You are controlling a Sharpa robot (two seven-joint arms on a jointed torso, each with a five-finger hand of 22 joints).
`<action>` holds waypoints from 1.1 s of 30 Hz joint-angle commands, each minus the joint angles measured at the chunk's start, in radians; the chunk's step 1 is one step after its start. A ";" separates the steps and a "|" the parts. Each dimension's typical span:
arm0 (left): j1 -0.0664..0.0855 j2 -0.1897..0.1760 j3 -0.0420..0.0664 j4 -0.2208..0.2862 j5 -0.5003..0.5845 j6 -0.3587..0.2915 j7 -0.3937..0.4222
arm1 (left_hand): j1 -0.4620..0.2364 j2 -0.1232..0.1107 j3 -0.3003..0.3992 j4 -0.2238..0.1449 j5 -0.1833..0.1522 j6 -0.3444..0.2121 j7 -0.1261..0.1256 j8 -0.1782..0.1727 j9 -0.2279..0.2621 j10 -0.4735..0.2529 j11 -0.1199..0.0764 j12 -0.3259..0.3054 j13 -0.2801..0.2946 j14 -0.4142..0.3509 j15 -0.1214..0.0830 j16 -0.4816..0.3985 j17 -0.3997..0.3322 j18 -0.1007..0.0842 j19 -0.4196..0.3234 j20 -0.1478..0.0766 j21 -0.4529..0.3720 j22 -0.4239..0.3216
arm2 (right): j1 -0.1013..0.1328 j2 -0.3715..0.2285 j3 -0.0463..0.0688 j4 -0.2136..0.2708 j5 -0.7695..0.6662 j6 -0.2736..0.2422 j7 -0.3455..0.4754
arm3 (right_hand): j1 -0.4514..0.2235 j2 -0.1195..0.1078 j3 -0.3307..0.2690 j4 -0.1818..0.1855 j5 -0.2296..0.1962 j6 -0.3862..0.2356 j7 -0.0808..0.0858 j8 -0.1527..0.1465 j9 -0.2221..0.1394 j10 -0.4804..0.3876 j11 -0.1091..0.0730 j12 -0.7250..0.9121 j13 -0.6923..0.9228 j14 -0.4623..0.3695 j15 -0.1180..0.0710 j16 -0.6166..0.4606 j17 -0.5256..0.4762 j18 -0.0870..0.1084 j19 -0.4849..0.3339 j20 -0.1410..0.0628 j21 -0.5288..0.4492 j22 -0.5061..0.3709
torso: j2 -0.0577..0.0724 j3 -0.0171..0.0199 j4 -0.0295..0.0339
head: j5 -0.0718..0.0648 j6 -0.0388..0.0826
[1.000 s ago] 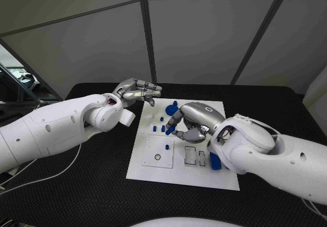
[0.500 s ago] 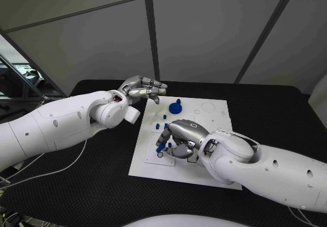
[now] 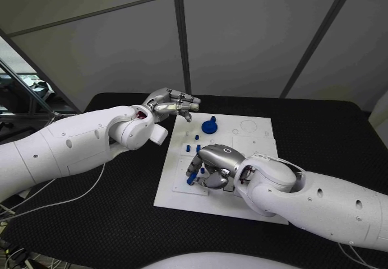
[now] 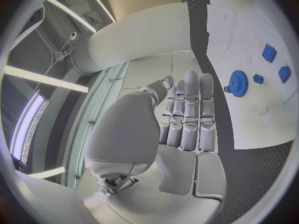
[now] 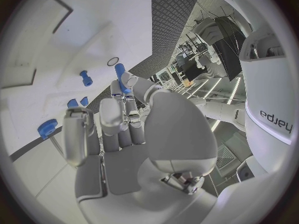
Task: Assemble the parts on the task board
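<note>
Right hand (image 3: 212, 166) pinches a blue peg (image 3: 192, 179) over the task board (image 3: 257, 147); left hand (image 3: 171, 104), fingers curled together, hovers near the blue gear (image 3: 210, 126)

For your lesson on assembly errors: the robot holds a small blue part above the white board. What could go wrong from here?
1. The right hand pinches the blue peg only at its fingertips, so it may slip.
2. That hand hides the task board beneath it, so the peg may miss its hole.
3. Its fingers might knock the small blue pegs standing nearby.
</note>
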State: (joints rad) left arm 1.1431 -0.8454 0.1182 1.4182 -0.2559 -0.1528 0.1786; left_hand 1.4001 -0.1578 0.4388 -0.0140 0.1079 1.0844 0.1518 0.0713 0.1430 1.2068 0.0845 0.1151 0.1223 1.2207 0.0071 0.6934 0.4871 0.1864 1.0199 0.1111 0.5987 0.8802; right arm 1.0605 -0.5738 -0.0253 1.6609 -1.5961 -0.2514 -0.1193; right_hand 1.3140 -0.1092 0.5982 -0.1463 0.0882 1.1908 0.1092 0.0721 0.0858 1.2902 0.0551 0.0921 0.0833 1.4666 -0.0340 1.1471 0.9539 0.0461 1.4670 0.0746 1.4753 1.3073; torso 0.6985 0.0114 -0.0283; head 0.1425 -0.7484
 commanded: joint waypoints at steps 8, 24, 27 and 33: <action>0.001 0.000 0.001 0.000 0.005 0.012 0.006 | 0.002 0.011 -0.002 -0.004 -0.002 -0.001 0.005 -0.004 0.001 -0.004 0.005 -0.002 0.002 0.004 0.003 -0.006 -0.001 -0.005 0.003 0.004 -0.004 -0.001 | 0.000 0.010 -0.003 -0.012 -0.073 0.058 -0.039 | -0.010 0.000 -0.002 0.007 0.001 0.004 0.001 0.001 0.002 0.016 -0.012 -0.005 0.002 0.010 -0.007 0.000 0.000 -0.015 0.040 -0.007 -0.003 0.156 | 0.000 0.0007 0.0005 | 0.001 -0.005; 0.001 -0.001 0.001 -0.001 0.005 0.013 0.005 | 0.002 0.011 -0.002 -0.004 -0.002 -0.001 0.005 -0.004 0.001 -0.004 0.005 -0.002 0.002 0.004 0.003 -0.006 -0.001 -0.005 0.003 0.004 -0.004 -0.001 | -0.002 0.012 -0.003 -0.006 -0.129 0.042 -0.082 | -0.013 0.001 -0.002 0.010 0.001 0.004 0.001 0.001 0.002 0.016 -0.012 -0.007 0.002 0.010 -0.007 0.002 0.002 -0.015 0.040 -0.007 -0.003 0.155 | 0.000 0.0007 0.0004 | 0.002 -0.008; 0.001 -0.001 0.001 -0.002 0.005 0.013 0.004 | 0.002 0.011 -0.002 -0.004 -0.002 -0.001 0.005 -0.004 0.001 -0.004 0.005 -0.002 0.002 0.004 0.003 -0.006 -0.001 -0.005 0.003 0.004 -0.004 -0.001 | -0.002 0.013 -0.003 -0.004 -0.132 0.042 -0.080 | -0.013 0.001 -0.002 0.010 0.001 0.004 0.001 0.001 0.002 0.016 -0.012 -0.008 0.002 0.010 -0.007 0.002 0.002 -0.015 0.040 -0.007 -0.002 0.156 | 0.000 0.0005 0.0004 | 0.001 -0.008; 0.001 0.000 0.001 -0.002 0.005 0.013 0.003 | 0.001 0.012 -0.002 -0.004 -0.003 -0.002 0.005 -0.004 0.002 -0.004 0.005 -0.002 0.002 0.004 0.004 -0.007 -0.001 -0.005 0.003 0.004 -0.005 -0.002 | -0.002 0.021 -0.003 -0.007 -0.122 0.056 -0.064 | -0.031 -0.019 -0.009 0.013 -0.003 -0.013 0.004 -0.009 -0.001 -0.001 -0.007 -0.024 -0.002 0.004 -0.003 -0.011 -0.020 -0.012 0.033 -0.005 -0.013 0.145 | 0.000 -0.0012 -0.0001 | 0.001 -0.009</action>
State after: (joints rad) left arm 1.1432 -0.8463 0.1182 1.4158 -0.2558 -0.1495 0.1782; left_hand 1.4002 -0.1578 0.4388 -0.0140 0.1079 1.0843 0.1518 0.0713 0.1432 1.2068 0.0844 0.1152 0.1229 1.2206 0.0071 0.6904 0.4872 0.1864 1.0199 0.1111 0.5989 0.8801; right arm 1.0583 -0.5547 -0.0277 1.6553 -1.7116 -0.2146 -0.1859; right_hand 1.2888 -0.1262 0.5902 -0.1386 0.0863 1.1829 0.1128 0.0693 0.0873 1.3020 0.0428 0.0728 0.0848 1.4666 -0.0340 1.1396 0.9367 0.0462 1.4671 0.0746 1.4654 1.3073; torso 0.6982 0.0115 -0.0283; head 0.1441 -0.7565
